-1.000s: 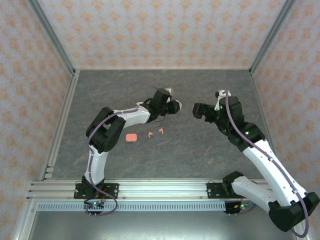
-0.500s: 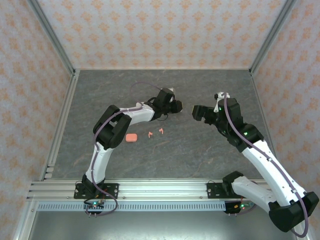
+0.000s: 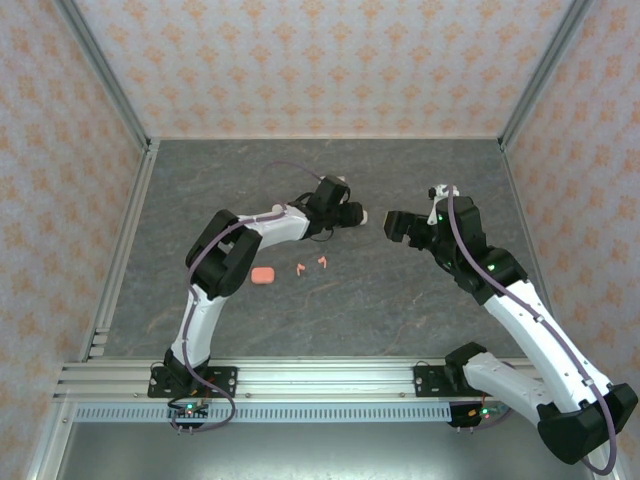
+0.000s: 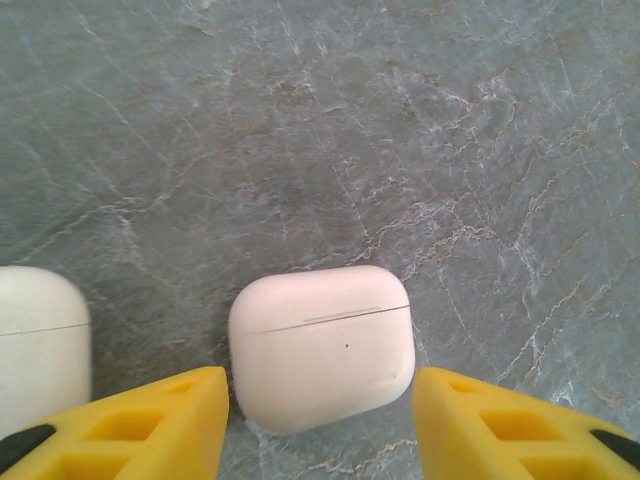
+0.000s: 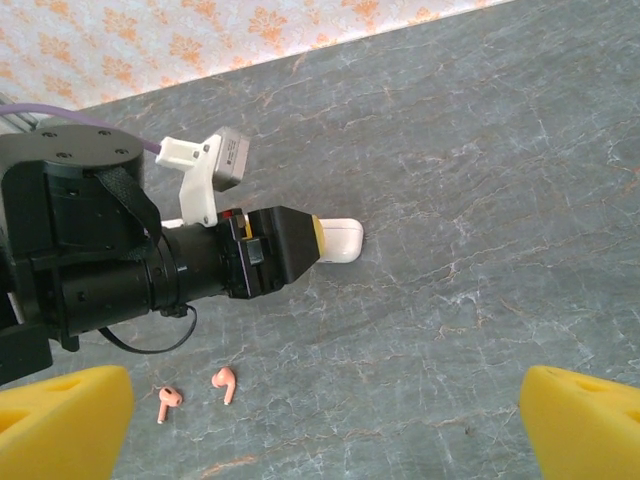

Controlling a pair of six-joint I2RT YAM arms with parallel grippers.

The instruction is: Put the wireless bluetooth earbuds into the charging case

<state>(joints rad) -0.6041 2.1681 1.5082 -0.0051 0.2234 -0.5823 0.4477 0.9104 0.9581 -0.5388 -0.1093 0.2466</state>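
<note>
- Your left gripper [image 4: 320,395] has its yellow fingers [image 4: 150,425] spread, one on each side of a closed white charging case [image 4: 322,340] lying on the grey marbled table [image 4: 300,120]; whether they touch it cannot be told
- A second white case [image 4: 35,340] lies just beside the first
- Your right gripper [image 5: 327,390] hangs with fingers wide apart, nothing between them
- Two salmon-pink earbuds [image 5: 165,402] lie loose on the table near a pink case [image 3: 263,275], apart from the white cases

White case [image 4: 40,340] partly off-frame left
</note>
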